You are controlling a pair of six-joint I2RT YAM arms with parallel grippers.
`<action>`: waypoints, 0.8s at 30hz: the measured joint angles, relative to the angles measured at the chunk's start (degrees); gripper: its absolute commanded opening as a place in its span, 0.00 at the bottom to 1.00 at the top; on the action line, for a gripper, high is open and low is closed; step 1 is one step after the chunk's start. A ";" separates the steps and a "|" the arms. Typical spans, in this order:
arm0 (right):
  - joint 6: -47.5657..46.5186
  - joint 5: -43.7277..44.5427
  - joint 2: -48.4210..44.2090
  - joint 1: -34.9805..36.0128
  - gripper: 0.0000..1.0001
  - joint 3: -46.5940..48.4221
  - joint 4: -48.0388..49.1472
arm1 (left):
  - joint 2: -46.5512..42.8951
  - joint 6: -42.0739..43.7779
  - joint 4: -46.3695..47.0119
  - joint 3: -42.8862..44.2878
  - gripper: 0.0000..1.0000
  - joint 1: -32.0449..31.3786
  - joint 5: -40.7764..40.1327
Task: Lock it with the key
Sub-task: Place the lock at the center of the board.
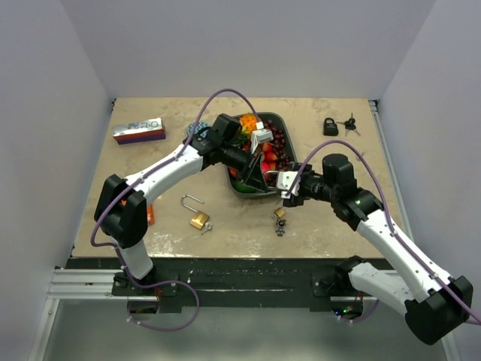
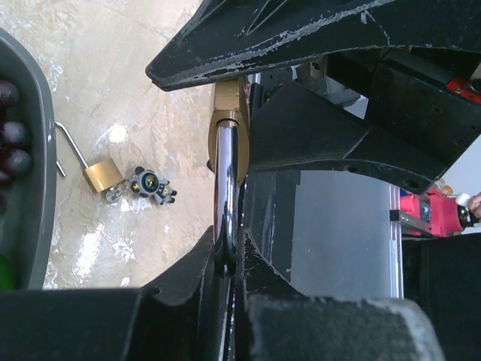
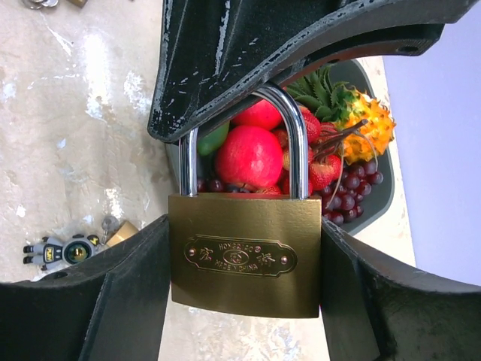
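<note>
Padlock (image 3: 244, 256) up in the air at mid-frame, sides squeezed tight by the right tool (image 1: 288, 186), loop pinched by the left tool (image 2: 228, 263); next, probably freeing one to fetch the keys (image 1: 280, 228) just below on the tabletop (image 1: 225, 226).

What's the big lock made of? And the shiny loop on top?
The lock body looks like brass: yellow-gold, with a dull brushed sheen. The loop is probably polished steel: silvery, with mirror-bright reflections along its curve.

Fruit tray (image 1: 255, 193) centre; box (image 1: 139, 130) far left.
</note>
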 measured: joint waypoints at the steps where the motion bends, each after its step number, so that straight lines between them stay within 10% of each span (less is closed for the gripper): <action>1: 0.26 0.17 -0.11 0.00 0.08 -0.02 0.04 | 0.00 -0.09 0.17 0.00 0.14 0.02 0.02; 5: 3.48 1.27 -0.31 0.09 0.00 -0.02 0.07 | 0.00 -0.42 1.42 0.00 0.67 0.50 1.03; 8: 8.74 3.26 0.66 -0.52 0.00 0.02 -0.15 | -0.52 -1.11 3.28 -0.04 0.83 2.05 1.31; 24: 40.04 13.35 30.32 -29.81 0.00 10.67 -1.68 | -9.40 -2.27 16.76 -2.14 0.94 14.08 -9.62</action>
